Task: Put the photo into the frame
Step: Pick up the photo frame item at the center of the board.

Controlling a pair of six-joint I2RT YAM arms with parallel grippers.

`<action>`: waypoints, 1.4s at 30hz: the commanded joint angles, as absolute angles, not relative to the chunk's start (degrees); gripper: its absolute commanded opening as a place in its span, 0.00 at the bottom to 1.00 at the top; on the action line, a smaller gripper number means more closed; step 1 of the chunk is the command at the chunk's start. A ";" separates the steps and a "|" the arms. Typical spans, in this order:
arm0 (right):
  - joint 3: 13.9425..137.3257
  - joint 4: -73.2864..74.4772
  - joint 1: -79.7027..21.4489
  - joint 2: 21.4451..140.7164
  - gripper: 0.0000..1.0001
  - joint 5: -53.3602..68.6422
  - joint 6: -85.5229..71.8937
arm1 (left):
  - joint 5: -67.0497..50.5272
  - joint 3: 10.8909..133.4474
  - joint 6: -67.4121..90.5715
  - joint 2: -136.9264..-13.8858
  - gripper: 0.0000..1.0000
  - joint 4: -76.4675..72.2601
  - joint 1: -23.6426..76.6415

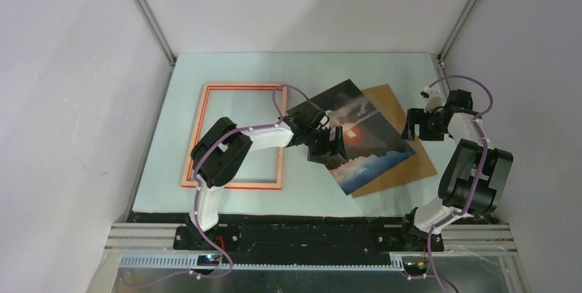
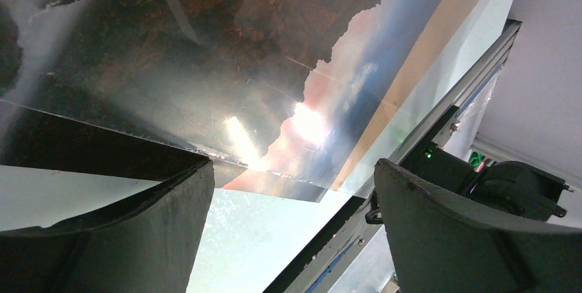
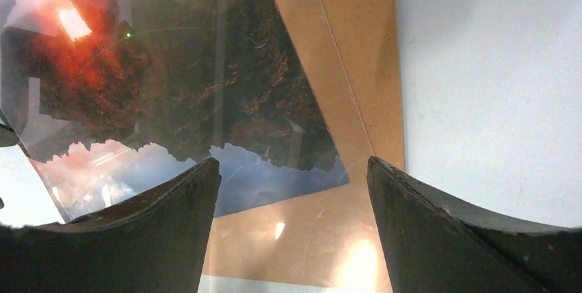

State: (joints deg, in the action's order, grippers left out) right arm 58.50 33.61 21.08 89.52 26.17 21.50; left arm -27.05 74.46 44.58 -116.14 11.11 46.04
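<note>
Your left pincer (image 1: 336,143) gapes empty over the photo (image 1: 367,143), at its left edge. The right pincer (image 1: 414,128) gapes empty above the board (image 1: 412,164). The photo lies partly on that board, right of the frame (image 1: 199,135). It is likely thin, slick and bendy: nip its edge.

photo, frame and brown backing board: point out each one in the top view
photo (image 1: 377,145), top view, its lower right part
frame (image 1: 240,87), top view, its far red rail
brown backing board (image 1: 391,109), top view, its bare far corner
</note>
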 commanded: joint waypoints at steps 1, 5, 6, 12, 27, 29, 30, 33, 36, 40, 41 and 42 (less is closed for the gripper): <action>61.20 32.05 19.26 91.92 0.83 25.08 22.56 | -20.54 71.47 42.99 -116.42 0.95 14.33 44.22; 63.87 31.88 18.46 96.01 0.83 24.13 23.07 | -19.86 70.54 43.12 -115.79 0.95 13.87 43.24; 64.99 31.94 18.24 97.65 0.83 23.90 23.19 | -19.93 70.56 43.14 -115.83 0.95 13.79 43.19; 69.29 33.57 17.14 103.37 0.83 23.12 23.74 | -20.85 70.75 43.33 -116.26 0.94 13.39 43.17; 71.89 39.32 16.74 108.13 0.83 27.48 24.38 | -25.11 72.40 46.31 -119.03 0.94 11.23 45.82; 71.89 40.46 16.78 108.38 0.83 29.10 24.46 | -25.46 72.86 46.16 -119.51 0.94 10.95 45.85; 71.89 41.32 16.79 108.44 0.83 29.67 24.62 | -25.59 72.95 45.97 -119.70 0.94 10.91 45.86; 71.89 42.84 16.79 108.52 0.82 32.22 24.92 | -26.03 73.78 45.66 -120.60 0.94 10.81 45.88; 71.89 44.33 16.87 108.92 0.82 33.25 25.55 | -26.28 74.19 45.06 -121.04 0.94 10.85 45.85; 72.31 46.72 17.72 109.42 0.81 36.24 26.18 | -26.09 74.66 44.14 -121.40 0.94 10.84 45.72; 72.46 47.65 17.91 109.38 0.81 36.88 26.27 | -26.01 74.91 43.91 -121.48 0.94 10.88 45.66; 72.61 48.13 18.39 109.27 0.80 38.27 26.43 | -25.99 75.03 43.52 -121.58 0.94 10.85 45.64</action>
